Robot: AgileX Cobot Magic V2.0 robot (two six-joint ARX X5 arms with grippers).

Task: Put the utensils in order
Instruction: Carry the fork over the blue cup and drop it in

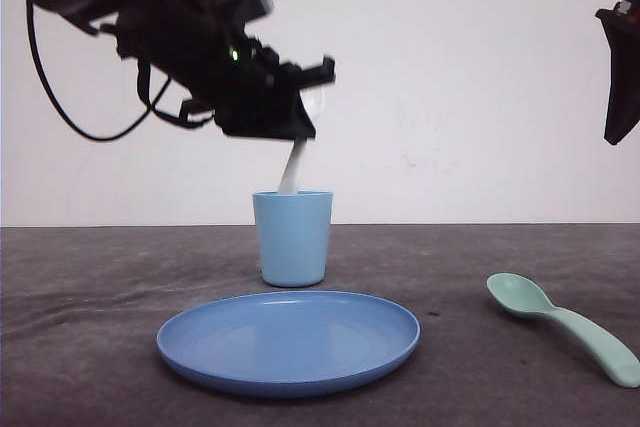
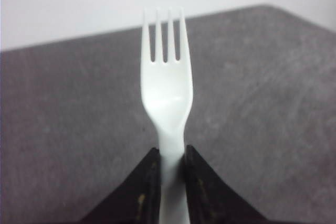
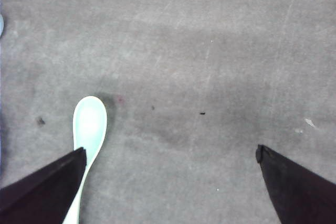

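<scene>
My left gripper hangs above the light blue cup, shut on the white fork. The fork's handle slants down, and its lower end is at the cup's mouth. In the left wrist view the fingertips of that gripper pinch the neck of the fork, whose tines point away. A mint-green spoon lies on the table at the right, bowl toward the cup. High over the right side, my right gripper stands open and holds nothing. The spoon lies beside one of its fingers.
A round blue plate lies in front of the cup, near the table's front edge. The table is a dark grey mat, with a white wall behind it.
</scene>
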